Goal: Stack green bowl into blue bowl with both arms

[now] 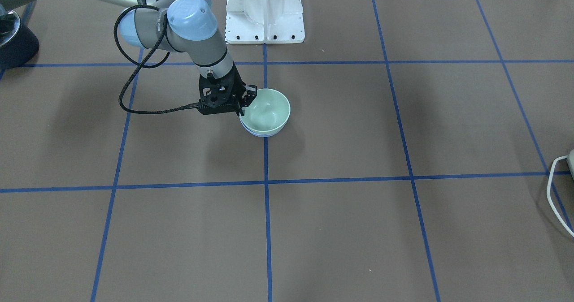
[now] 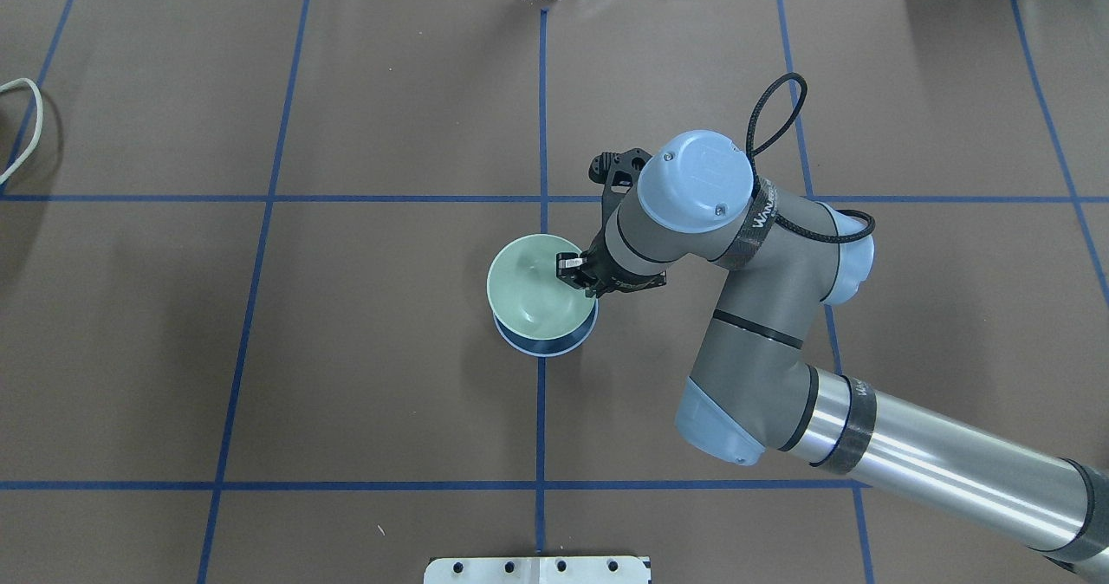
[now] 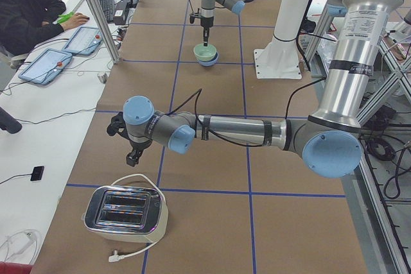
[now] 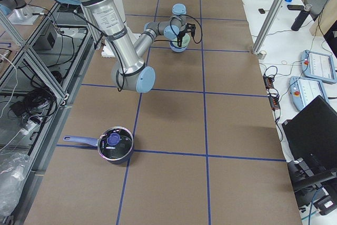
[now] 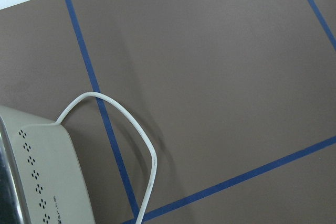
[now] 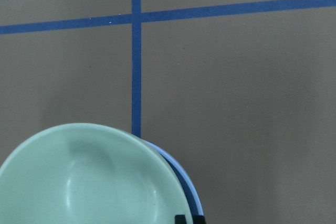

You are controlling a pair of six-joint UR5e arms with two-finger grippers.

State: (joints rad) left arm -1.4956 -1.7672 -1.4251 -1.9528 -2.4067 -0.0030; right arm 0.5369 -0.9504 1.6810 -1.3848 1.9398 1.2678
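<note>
The blue bowl stands at the middle of the worktop, on the middle cross tape line about midway between the robot's edge and the operators' edge. It holds one thing: the green bowl, nested in it. So little of the blue bowl shows that it is only a thin crescent under the green rim. The green bowl itself holds nothing.

Both bowls open upward. They are round, so neither has a long axis. Whether the green bowl sits quite level in the blue one cannot be told.

The right tool comes down at the side of the green rim nearer the robot's right end of the worktop. Its fingers are set narrow, one inside the bowl and one just outside its wall, pinching the green rim. In the wrist view the outer fingertip lies between the green wall and the blue rim.

The left tool hangs over the worktop near the left end, well apart from the bowls. It shows only in the side view, and it is open.

Counted: two bowls, one green and one blue; two arms; one toaster with a white cord at the left end by the operators' edge; one lidded saucepan toward the right end by the robot's edge.
</note>
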